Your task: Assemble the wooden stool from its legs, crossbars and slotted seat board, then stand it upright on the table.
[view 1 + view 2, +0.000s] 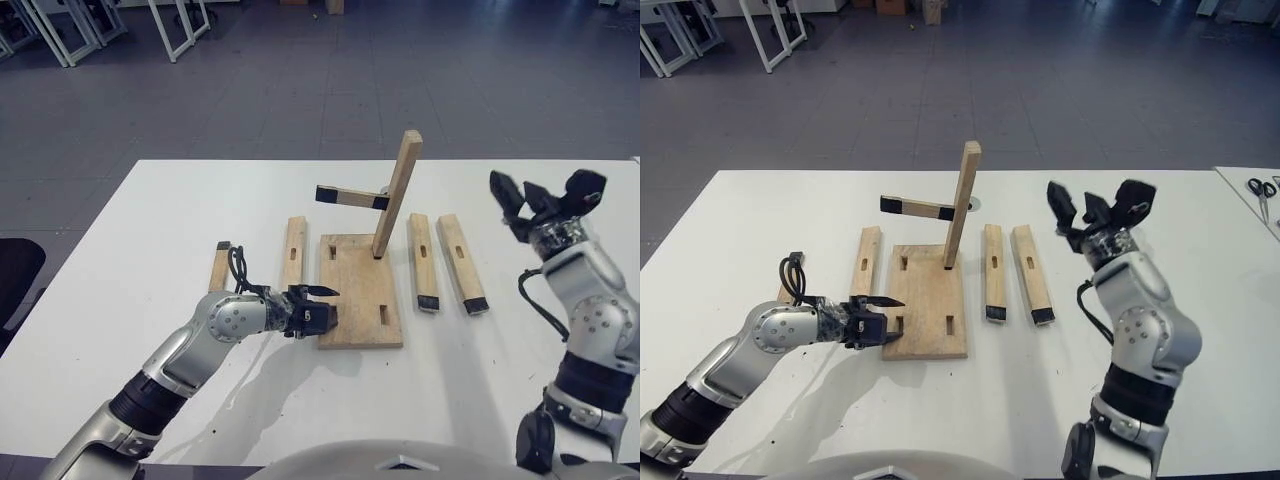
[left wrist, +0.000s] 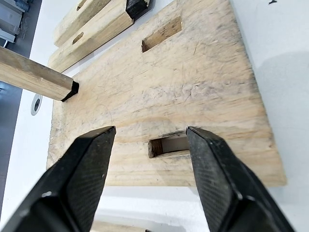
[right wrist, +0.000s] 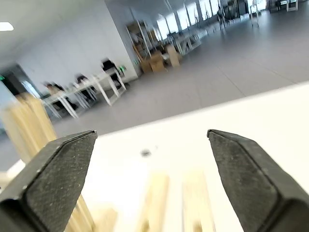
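**Inspector A:** What are we counting on the table (image 1: 150,250)?

**Inspector B:** We are counting one seat board (image 1: 360,290), lying flat at the centre and showing four slots. One leg (image 1: 398,195) is standing in the far right slot, leaning slightly. One black-tipped crossbar (image 1: 350,197) is sticking out of it toward the left.

**Inspector A:** And loose pieces?

**Inspector B:** We are logging four, all lying flat. The inner right piece (image 1: 423,262) and outer right piece (image 1: 461,263) are lying beside the board's right edge. The near left piece (image 1: 294,250) and far left piece (image 1: 219,270) are lying on its left.

**Inspector A:** How are we recording the grippers?

**Inspector B:** The left gripper (image 1: 330,306) is sitting at the board's near left corner, fingers spread either side of the near left slot (image 2: 169,145) and gripping nothing. The right gripper (image 1: 545,190) is hanging above the table's right side, fingers wide apart, empty.

**Inspector A:** What are we failing to make out?

**Inspector B:** The left arm is hiding the far left piece's near end. We cannot tell whether the left fingers are touching the wood. In the right wrist view the pieces are too blurred to count
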{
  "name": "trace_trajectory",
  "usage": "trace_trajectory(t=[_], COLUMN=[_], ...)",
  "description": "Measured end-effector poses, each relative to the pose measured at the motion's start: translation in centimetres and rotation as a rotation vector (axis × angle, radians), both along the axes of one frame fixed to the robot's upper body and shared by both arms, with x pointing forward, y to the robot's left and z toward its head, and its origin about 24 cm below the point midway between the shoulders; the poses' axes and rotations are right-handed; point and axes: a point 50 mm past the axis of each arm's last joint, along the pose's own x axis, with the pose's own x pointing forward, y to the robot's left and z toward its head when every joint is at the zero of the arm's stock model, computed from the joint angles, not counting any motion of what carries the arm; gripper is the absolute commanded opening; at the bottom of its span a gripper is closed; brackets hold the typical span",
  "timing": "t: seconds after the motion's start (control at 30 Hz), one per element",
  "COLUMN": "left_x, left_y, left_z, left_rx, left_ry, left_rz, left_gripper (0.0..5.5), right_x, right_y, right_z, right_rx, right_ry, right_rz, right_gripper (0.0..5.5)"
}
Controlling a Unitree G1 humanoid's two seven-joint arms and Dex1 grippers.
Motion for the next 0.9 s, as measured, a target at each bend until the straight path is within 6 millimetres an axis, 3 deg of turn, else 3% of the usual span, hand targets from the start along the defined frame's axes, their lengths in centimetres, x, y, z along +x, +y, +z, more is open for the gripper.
trace_trajectory(t=[0.07, 0.13, 0.33, 0.73, 0.9], left_x=[0.1, 0.2, 0.7, 1.3, 2.1], left_y=[0.0, 0.1, 0.1, 0.9, 2.6], left_z=[0.2, 0.3, 0.9, 2.4, 2.7], left_rx=[-0.001, 0.0, 0.01, 0.004, 0.025], left_ry=[-0.001, -0.001, 0.001, -0.014, -0.044], left_rz=[0.008, 0.013, 0.062, 0.146, 0.221], left_gripper=[2.75, 2.75, 2.75, 2.75, 2.75], right_x=[-1.4, -2.4, -4.1, -4.5, -3.9], right_y=[0.4, 1.0, 1.3, 1.6, 0.9], right_z=[-3.1, -4.9, -7.8, -9.2, -8.3], right_rx=[-0.033, -0.104, -0.307, -0.364, -0.361], right_ry=[0.141, 0.222, 0.345, 0.38, 0.312], right_rz=[-0.016, -0.002, 0.011, 0.009, -0.039], right_gripper=[4.22, 4.22, 4.22, 2.06, 2.02])
